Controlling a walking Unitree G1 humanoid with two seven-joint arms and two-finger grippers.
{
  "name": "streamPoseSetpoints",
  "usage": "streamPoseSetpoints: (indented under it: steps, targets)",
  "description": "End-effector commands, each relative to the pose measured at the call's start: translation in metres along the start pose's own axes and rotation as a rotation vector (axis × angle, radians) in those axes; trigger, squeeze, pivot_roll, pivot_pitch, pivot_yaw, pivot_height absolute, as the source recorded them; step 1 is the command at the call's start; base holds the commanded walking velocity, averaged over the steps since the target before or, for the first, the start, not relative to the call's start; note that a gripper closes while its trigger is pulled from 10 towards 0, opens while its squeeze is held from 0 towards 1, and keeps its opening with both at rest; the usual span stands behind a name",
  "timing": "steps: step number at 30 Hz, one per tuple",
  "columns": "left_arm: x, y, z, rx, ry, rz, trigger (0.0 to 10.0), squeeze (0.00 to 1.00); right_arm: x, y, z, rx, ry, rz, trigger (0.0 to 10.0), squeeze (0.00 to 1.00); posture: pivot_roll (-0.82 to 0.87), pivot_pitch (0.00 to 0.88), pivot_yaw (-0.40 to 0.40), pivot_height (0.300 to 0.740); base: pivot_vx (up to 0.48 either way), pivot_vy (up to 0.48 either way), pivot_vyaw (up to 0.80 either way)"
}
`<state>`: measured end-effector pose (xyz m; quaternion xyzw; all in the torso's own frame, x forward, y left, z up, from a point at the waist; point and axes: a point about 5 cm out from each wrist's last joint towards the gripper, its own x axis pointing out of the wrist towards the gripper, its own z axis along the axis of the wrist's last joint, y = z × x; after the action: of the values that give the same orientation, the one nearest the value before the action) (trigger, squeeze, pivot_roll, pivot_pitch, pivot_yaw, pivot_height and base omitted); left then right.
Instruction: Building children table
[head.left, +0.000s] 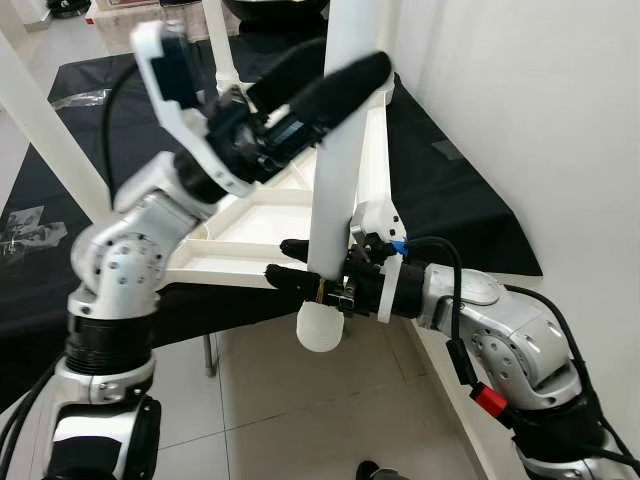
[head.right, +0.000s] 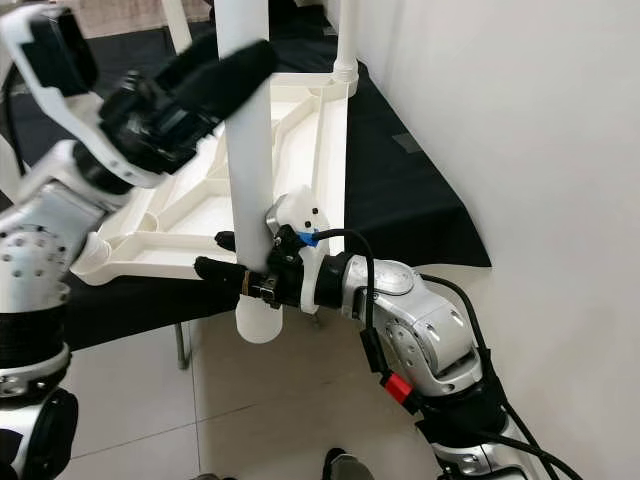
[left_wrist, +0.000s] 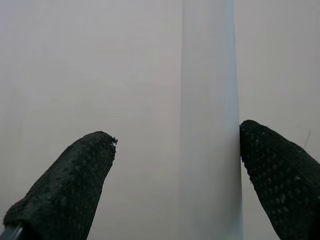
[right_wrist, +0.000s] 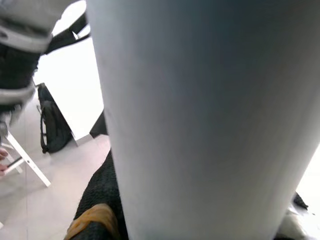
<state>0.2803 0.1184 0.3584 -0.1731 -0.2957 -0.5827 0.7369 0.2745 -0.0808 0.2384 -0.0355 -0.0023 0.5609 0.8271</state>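
Note:
A white round table leg (head.left: 335, 180) stands upright at the near corner of the upturned white table top (head.left: 250, 230), its lower end hanging past the edge. My right gripper (head.left: 295, 262) is shut on the leg low down, one black finger on each side. Higher up, my left gripper (head.left: 355, 58) is open around the same leg. In the left wrist view the leg (left_wrist: 210, 125) touches one finger (left_wrist: 280, 175), with a gap to the other finger (left_wrist: 65, 190). The right wrist view shows the leg (right_wrist: 200, 125) very close.
The table top lies on a black cloth (head.left: 450, 200) beside a white wall (head.left: 540, 120) on the right. Another white leg (head.right: 345, 40) stands at the far corner, and one (head.left: 40, 120) slants at the left. Plastic bags (head.left: 25, 230) lie far left. Tiled floor (head.left: 280, 400) lies below.

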Motion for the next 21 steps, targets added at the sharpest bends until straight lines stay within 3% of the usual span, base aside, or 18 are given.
streamPoseSetpoints:
  steps: [1, 2, 7, 11, 14, 16, 18, 20, 21]
  targets:
    - [-0.002, -0.003, 0.005, 0.013, 0.054, -0.029, 10.0, 1.00, 0.000, 0.002, -0.004, -0.046, 0.033, 0.010, 0.0, 0.00, -0.04, 0.217, 0.027, 0.740, 0.000, 0.000, 0.00]
    - [-0.005, -0.005, 0.003, 0.016, 0.123, -0.045, 10.0, 0.00, 0.000, 0.001, -0.007, -0.092, 0.067, 0.005, 0.0, 0.00, -0.04, 0.217, 0.027, 0.740, 0.000, 0.000, 0.00]
    - [-0.010, -0.010, -0.006, -0.005, 0.219, -0.078, 10.0, 0.00, 0.000, -0.002, -0.008, -0.170, 0.104, -0.010, 0.0, 0.00, -0.04, 0.216, 0.032, 0.740, 0.000, 0.000, 0.00]
    - [-0.010, -0.010, -0.008, -0.013, 0.212, -0.074, 10.0, 0.00, 0.001, -0.009, -0.006, -0.198, 0.090, -0.074, 0.0, 0.00, -0.04, 0.217, 0.032, 0.740, 0.000, 0.000, 0.00]
    - [-0.010, -0.011, -0.001, -0.039, 0.145, -0.065, 10.0, 0.00, -0.001, -0.026, -0.005, -0.213, 0.085, -0.212, 0.0, 0.00, -0.04, 0.216, 0.034, 0.740, 0.000, 0.000, 0.00]
    - [-0.014, -0.012, 0.018, -0.068, 0.027, -0.057, 10.0, 0.00, -0.006, -0.038, -0.006, -0.207, 0.080, -0.311, 0.0, 0.00, -0.04, 0.218, 0.032, 0.740, 0.000, 0.000, 0.00]
    - [-0.014, -0.012, 0.018, -0.068, 0.027, -0.057, 10.0, 0.00, -0.006, -0.038, -0.006, -0.207, 0.080, -0.311, 0.0, 0.00, -0.04, 0.218, 0.032, 0.740, 0.000, 0.000, 0.00]
    - [-0.021, -0.014, 0.040, -0.084, -0.062, -0.067, 10.0, 0.00, -0.011, -0.044, -0.005, -0.198, 0.060, -0.359, 0.0, 0.00, -0.04, 0.218, 0.028, 0.740, 0.000, 0.000, 0.00]
    - [-0.021, -0.014, 0.040, -0.084, -0.062, -0.067, 10.0, 0.00, -0.011, -0.044, -0.005, -0.198, 0.060, -0.359, 0.0, 0.00, -0.04, 0.218, 0.028, 0.740, 0.000, 0.000, 0.00]
